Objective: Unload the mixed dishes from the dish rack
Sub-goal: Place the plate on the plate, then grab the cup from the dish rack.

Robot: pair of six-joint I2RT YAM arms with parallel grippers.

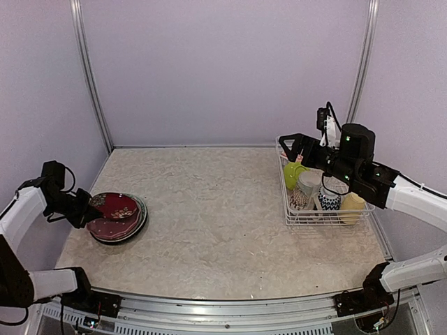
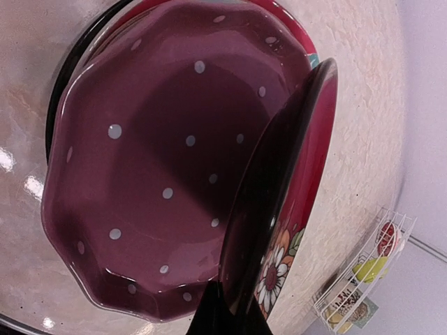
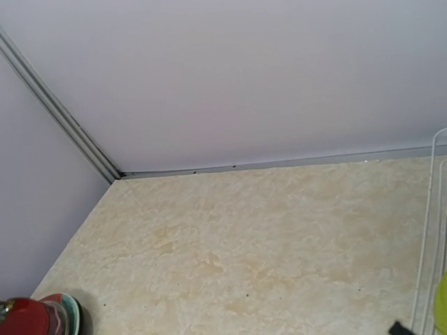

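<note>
On the left of the table (image 1: 223,209), seen from above, my left gripper (image 1: 86,211) is at the edge of a pile of plates. The red plate (image 1: 115,206) is on top of the pile. The rack (image 1: 328,220) is well apart, over on the right, with a green bowl (image 1: 294,172) and mugs (image 1: 328,199) in it. My right gripper (image 1: 288,144) hangs over the far left corner of the rack. Its fingers are apart.

In my left wrist view, my fingers (image 2: 209,315) pinch the rim of the red plate (image 2: 307,160). The plate is tipped up on its edge over a purple dish (image 2: 160,160) with white dots. The rack (image 2: 401,225) looks small in the corner.

In my right wrist view, I see the table (image 3: 244,237) and a bit of white rack wire (image 3: 433,230) at the right edge. The green bowl (image 3: 441,307) is just inside the wire. The red plate (image 3: 24,317) is at the bottom left. My fingers hardly show here.
</note>
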